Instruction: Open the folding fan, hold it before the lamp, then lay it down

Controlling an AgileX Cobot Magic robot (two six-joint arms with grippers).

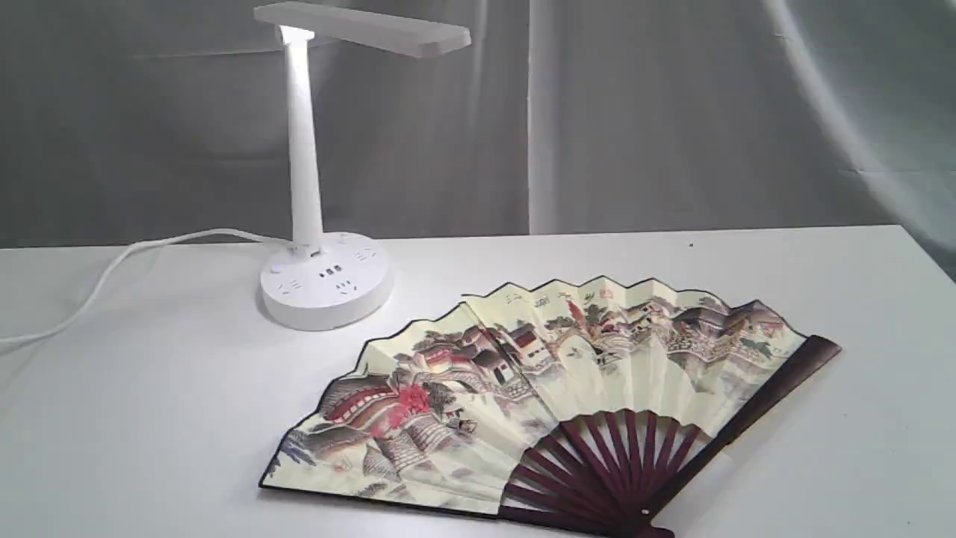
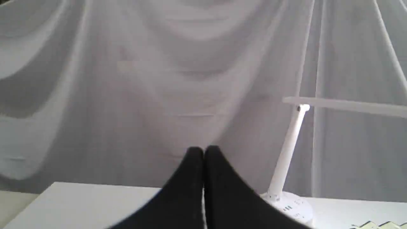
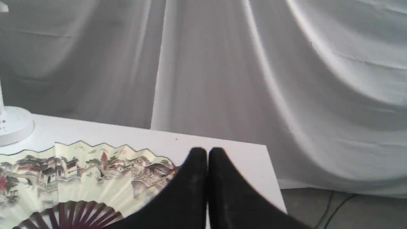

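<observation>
The folding fan point(image 1: 553, 396) lies spread open and flat on the white table point(image 1: 149, 418), cream painted leaf facing up, dark ribs meeting at the pivot near the front edge. The white lamp point(image 1: 306, 187) stands behind it to the left, round base on the table, head lit. No arm shows in the exterior view. In the left wrist view my left gripper point(image 2: 203, 152) is shut and empty, raised above the table, with the lamp point(image 2: 287, 152) beside it. My right gripper point(image 3: 207, 153) is shut and empty, above the fan point(image 3: 79, 171).
A white cord point(image 1: 112, 273) runs from the lamp base off the table's left side. Grey draped cloth point(image 1: 672, 112) hangs behind the table. The table's right edge point(image 3: 273, 178) drops to the floor in the right wrist view.
</observation>
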